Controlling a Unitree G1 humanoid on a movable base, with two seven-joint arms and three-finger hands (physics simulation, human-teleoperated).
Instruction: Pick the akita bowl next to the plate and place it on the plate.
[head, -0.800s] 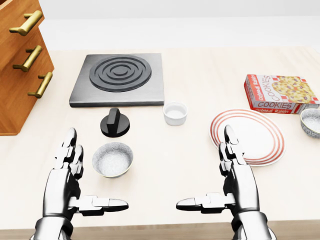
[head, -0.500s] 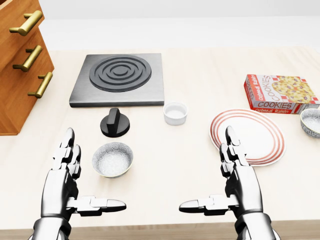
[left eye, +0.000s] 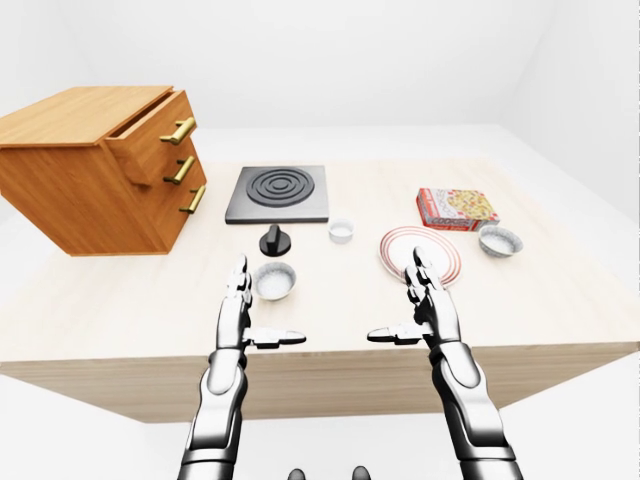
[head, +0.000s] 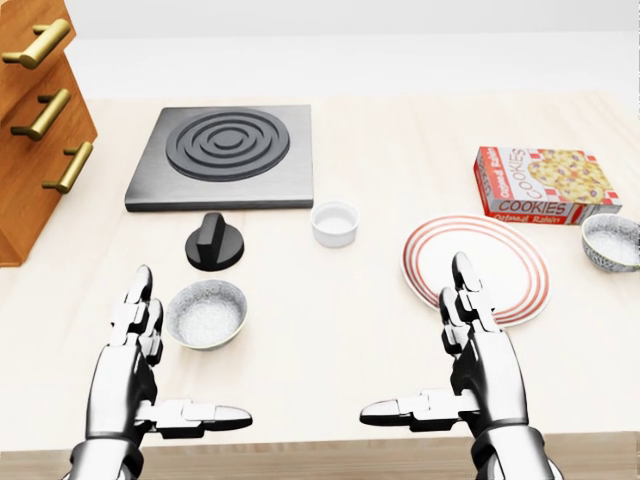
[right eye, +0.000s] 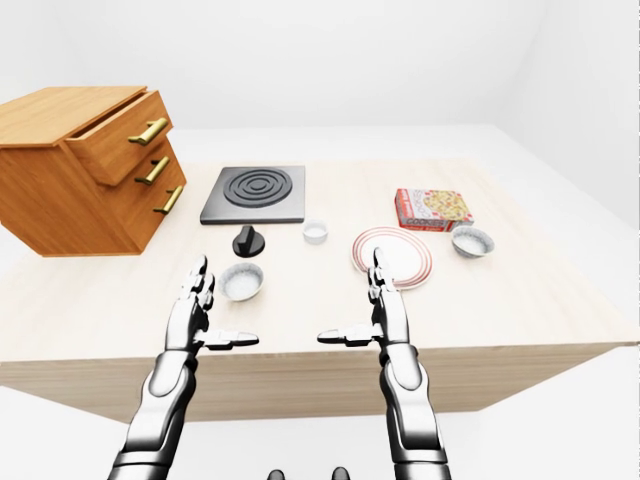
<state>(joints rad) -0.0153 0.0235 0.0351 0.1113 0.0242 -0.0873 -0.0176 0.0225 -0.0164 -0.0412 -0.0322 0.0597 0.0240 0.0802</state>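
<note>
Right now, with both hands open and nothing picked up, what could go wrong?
Two grey bowls look alike: the bowl right of the plate is the target, but the left hand sits beside the other bowl. The right hand must cross the plate and may nudge the cookie box.

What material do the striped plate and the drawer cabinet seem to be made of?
The plate looks like glazed ceramic: smooth white face with red rings, though a render cannot confirm it. The cabinet looks like varnished wood, with visible grain and warm brown colour; its handles look like brass-toned metal.
</note>
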